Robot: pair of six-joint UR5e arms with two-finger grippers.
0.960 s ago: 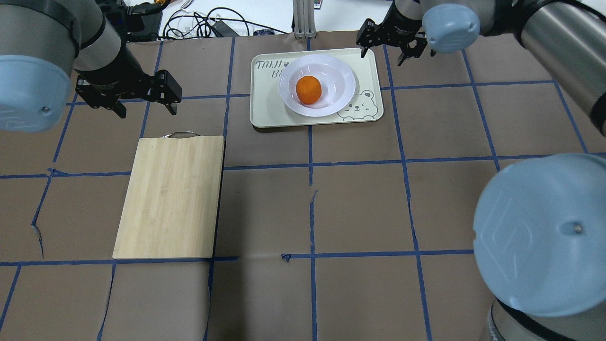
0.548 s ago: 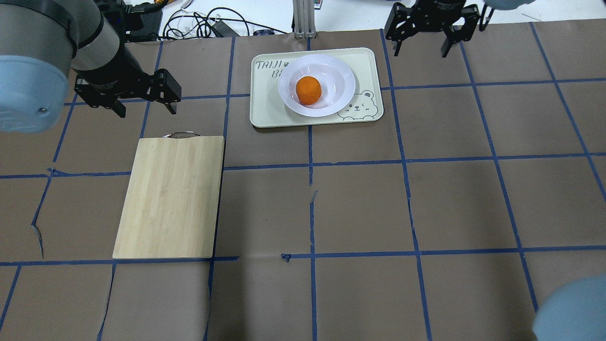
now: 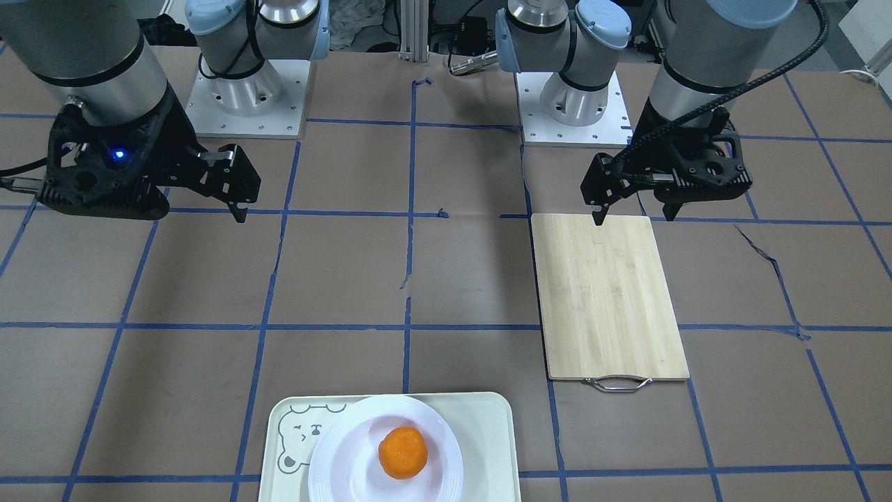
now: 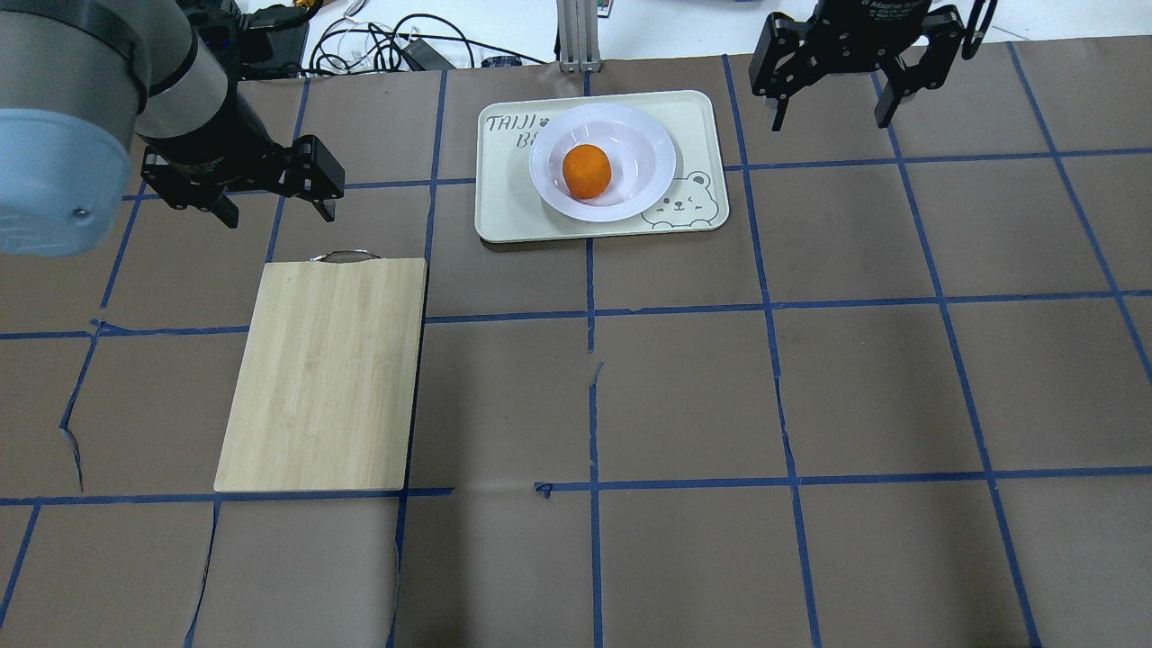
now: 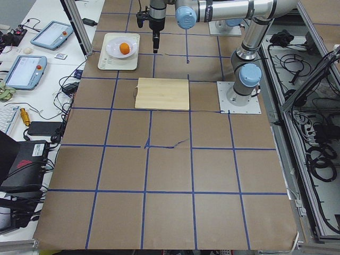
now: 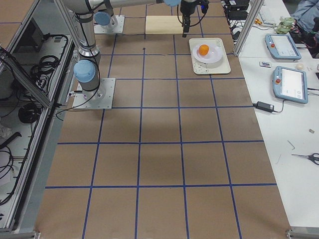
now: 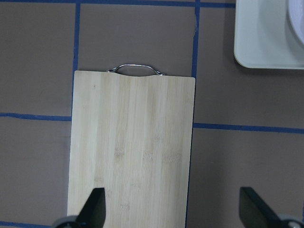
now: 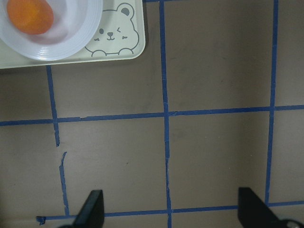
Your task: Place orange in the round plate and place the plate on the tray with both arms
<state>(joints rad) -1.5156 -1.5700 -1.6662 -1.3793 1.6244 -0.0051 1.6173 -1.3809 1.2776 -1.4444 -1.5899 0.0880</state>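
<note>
The orange (image 4: 587,171) lies in the sunken centre of the white round plate (image 4: 643,148). That plate rests on the cream tray (image 4: 504,216) with the bear face, at the table's far middle. My right gripper (image 4: 830,119) hangs open and empty to the right of the tray, apart from it. The right wrist view looks down on the orange (image 8: 31,14), the plate (image 8: 76,35) and the tray's bear corner (image 8: 114,47). Well left of the tray, my left gripper (image 4: 279,214) is open and empty, hovering by the cutting board's handle end.
A light wooden cutting board (image 4: 324,373) with a metal handle (image 4: 346,256) lies on the left of the brown, blue-taped table. Cables and an aluminium post stand beyond the far edge. Tablets lie on the side bench in the side views.
My right gripper has drawn away from the tray's far right corner, moving right, and its elbow has left the overhead view. The left arm has barely shifted. Orange, plate and tray are still.
</note>
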